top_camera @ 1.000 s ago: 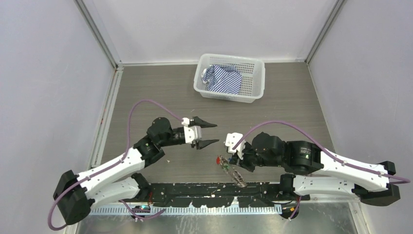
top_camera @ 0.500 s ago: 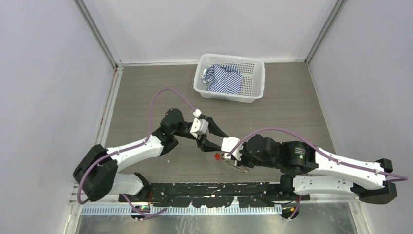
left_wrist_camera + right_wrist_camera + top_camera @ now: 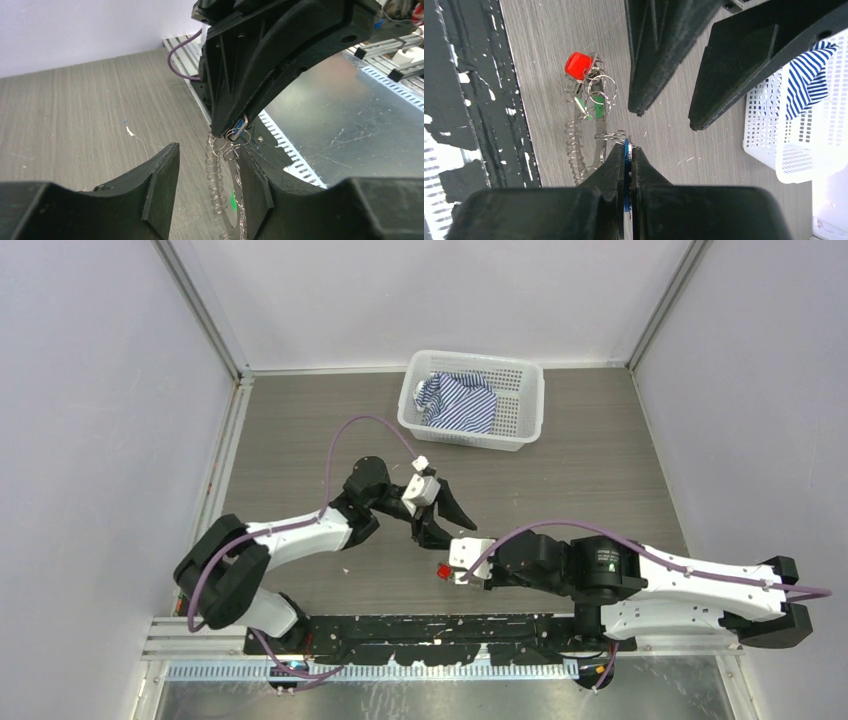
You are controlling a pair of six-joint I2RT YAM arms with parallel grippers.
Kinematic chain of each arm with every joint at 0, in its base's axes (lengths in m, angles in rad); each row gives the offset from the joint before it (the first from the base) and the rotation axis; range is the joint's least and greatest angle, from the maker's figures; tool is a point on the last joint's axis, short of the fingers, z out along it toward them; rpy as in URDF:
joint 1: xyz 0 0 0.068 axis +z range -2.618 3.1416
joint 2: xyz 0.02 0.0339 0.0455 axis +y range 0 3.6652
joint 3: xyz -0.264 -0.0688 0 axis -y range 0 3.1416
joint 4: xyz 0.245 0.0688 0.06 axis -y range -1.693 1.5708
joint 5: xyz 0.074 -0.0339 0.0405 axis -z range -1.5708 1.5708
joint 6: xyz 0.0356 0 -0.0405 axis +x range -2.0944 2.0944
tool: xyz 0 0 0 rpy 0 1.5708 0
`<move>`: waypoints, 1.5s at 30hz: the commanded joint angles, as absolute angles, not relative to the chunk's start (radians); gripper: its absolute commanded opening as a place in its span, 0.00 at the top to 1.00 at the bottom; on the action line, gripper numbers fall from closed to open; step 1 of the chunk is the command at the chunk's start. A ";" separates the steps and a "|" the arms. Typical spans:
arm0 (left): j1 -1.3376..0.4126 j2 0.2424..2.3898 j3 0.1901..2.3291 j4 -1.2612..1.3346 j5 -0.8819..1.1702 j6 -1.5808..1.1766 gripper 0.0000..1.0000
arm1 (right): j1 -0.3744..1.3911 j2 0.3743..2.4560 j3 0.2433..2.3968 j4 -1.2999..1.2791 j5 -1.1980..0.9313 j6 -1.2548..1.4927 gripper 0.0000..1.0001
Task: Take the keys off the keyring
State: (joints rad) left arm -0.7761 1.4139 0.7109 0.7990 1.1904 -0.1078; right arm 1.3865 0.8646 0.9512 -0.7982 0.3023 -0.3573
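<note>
My right gripper (image 3: pixel 626 146) is shut on the blue key (image 3: pixel 626 150), pinching its flat head edge-on. From that key the keyring (image 3: pixel 574 145), a thin hoop rimmed with small wire loops, hangs just over the table. A red-headed key (image 3: pixel 578 64) and a green tag (image 3: pixel 596 107) sit on it. In the top view the red key (image 3: pixel 443 570) shows beside the right gripper (image 3: pixel 457 566). My left gripper (image 3: pixel 209 150) is open just past the right fingertips, and the keyring (image 3: pixel 214 175) runs down between its fingers (image 3: pixel 161 182). The blue key (image 3: pixel 240 126) shows at the right gripper's tip.
A white plastic basket (image 3: pixel 520 415) holding a blue-striped cloth (image 3: pixel 458 400) stands at the back of the wooden table. A black taped strip and metal rail (image 3: pixel 420 635) run along the near edge. Grey walls close in both sides.
The left arm has swung right and back toward the near edge until its jaws meet the right gripper, and they have narrowed a little. The right gripper has carried the keyring a little away from the near edge.
</note>
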 commanded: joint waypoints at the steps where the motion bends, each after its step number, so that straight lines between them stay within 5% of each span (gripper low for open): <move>1: -0.771 1.512 0.754 1.064 1.240 -0.325 0.52 | 1.413 0.853 0.934 -0.740 0.407 -0.410 0.99; 6: -0.769 1.657 0.767 1.427 1.260 -0.624 0.53 | 1.435 0.856 0.913 -0.713 0.462 -0.436 0.99; 45: -0.776 1.718 0.750 1.431 1.246 -0.641 0.59 | 1.441 0.769 0.910 -0.627 0.512 -0.452 0.99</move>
